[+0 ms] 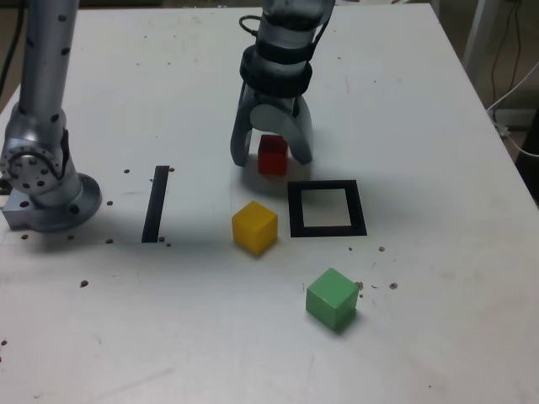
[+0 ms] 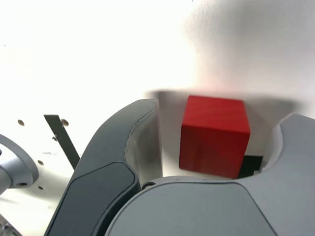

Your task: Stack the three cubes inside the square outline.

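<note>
Our spread fingers straddle the red cube, untouched between them; it looks stiff and light, so we'd pinch opposite flat sides.

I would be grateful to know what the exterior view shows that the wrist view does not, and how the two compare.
Only the exterior view shows the yellow cube, the green cube and the whole square outline of black tape.

Only the wrist view shows the pincer close up, with a bare gap on each side of the red cube.

Both show that cube between the open jaws, the straight black tape strip and part of the grey metallic arm base.
</note>
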